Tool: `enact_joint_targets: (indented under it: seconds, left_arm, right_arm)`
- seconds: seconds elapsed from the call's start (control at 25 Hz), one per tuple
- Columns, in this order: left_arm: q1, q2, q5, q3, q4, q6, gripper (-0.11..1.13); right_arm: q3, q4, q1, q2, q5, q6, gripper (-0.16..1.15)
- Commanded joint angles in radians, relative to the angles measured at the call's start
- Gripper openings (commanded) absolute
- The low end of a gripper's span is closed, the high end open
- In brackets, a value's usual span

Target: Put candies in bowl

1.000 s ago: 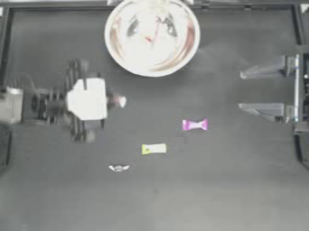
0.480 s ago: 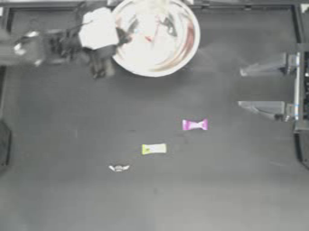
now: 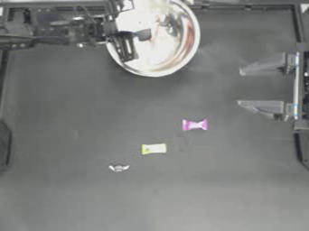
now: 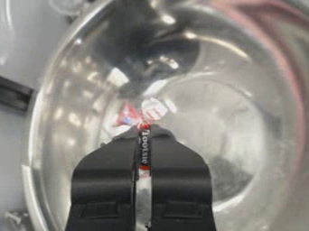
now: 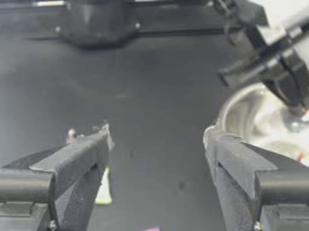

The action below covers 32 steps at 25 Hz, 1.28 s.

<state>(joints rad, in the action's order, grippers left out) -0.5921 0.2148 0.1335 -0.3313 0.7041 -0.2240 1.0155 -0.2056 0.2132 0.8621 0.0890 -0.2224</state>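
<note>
The left claw (image 4: 143, 151), pinching a dark candy (image 4: 143, 153) over the bowl (image 3: 181, 54), should open there; the right claw (image 5: 157, 153) waits open.

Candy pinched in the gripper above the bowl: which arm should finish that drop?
Left. The left gripper is shut on a dark candy over the bowl; the right gripper waits open at the table's right side.

Left gripper (image 4: 142, 135) hung over the bowl (image 4: 253, 103), jaws pressed together on a candy (image 4: 143, 155): a thin wrapper strip, dark with white print and red bands, pinched edge-on between them. Just past the jaw tips, red and white glints showed on the bowl's shiny inside; whether candy or reflection, unclear.
</note>
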Motion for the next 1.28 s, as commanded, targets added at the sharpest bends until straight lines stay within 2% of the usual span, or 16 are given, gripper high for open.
enact_joint_targets:
  seconds: [0.04,0.16,0.24,0.36,0.44,0.6,0.88,1.08,1.28]
  left_arm:
    - [-0.012,-0.014,-0.006,0.054,0.003,0.003,0.24]
    - [-0.014,0.0,-0.003,0.077,0.005,0.008,0.33]
    - [-0.014,0.011,0.0,0.092,0.003,0.014,0.54]
    - [-0.014,0.014,0.003,0.098,-0.005,0.012,0.95]
    - [-0.014,0.011,0.005,0.098,-0.014,0.009,1.09]
    - [-0.014,-0.012,0.005,0.095,-0.015,0.008,0.94]
    - [0.025,-0.14,0.005,0.046,-0.023,0.006,0.95]
    - [0.091,-0.285,0.005,-0.044,-0.061,0.003,0.93]
    - [0.17,-0.459,0.003,-0.155,-0.132,0.003,0.92]
  right_arm:
    - [-0.005,-0.003,0.0,-0.006,-0.018,0.003,0.94]
    - [0.002,-0.003,0.0,-0.006,-0.029,0.003,0.94]
    - [0.005,-0.003,0.0,-0.006,-0.034,0.003,0.94]
    - [0.006,-0.003,0.0,-0.006,-0.035,0.003,0.94]
    - [0.006,-0.003,0.0,-0.006,-0.035,0.003,0.94]
    - [0.006,-0.003,0.0,-0.006,-0.035,0.003,0.94]
    - [0.006,-0.003,0.008,-0.006,-0.034,0.002,0.94]
    - [0.006,-0.003,0.015,-0.006,-0.034,0.002,0.94]
    - [0.006,-0.003,0.023,-0.006,-0.031,0.0,0.94]
